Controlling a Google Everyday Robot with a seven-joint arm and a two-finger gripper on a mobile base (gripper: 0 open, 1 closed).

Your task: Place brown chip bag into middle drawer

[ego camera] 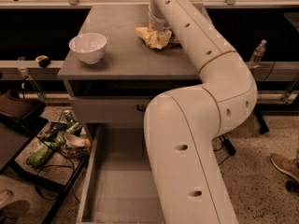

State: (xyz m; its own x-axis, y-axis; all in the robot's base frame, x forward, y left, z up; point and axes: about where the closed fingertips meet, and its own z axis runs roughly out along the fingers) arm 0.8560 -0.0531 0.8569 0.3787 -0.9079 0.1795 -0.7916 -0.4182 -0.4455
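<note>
- You have the gripper [160,26] down at the far right part of the cabinet top [126,62], directly over the brown chip bag [152,36]. The arm [201,125] covers most of it from this view, so you cannot tell whether it is spread or pinching the bag.
- The brown chip bag lies crumpled on the cabinet top, toward the far edge and right of centre. Pale yellow foil shows on its left side. A darker patch peeks out just beside the arm on the right. The gripper and the bag overlap in the view, but contact cannot be confirmed.
- The middle drawer [117,190] stands pulled out below the cabinet, at the bottom of your view. You see a plain grey floor and a low left wall. Its right part is hidden behind the arm.
- The bag and the drawer are well apart: the bag is up on the top and the drawer is low in the foreground.
- The drawer front [107,111] is a closed grey panel just under the cabinet top and above the open drawer. A dark handle shows partly at the arm's edge.
- The white bowl [88,46] sits upright on the left part of the cabinet top, well apart from the bag.
- The arm rises from the lower foreground, bends at the right and reaches back over the cabinet top.
- Around the cabinet, a water bottle [257,53] stands to the right, a low rack [56,141] of clutter sits on the floor to the left, and a shoe [285,164] shows at the right edge.
</note>
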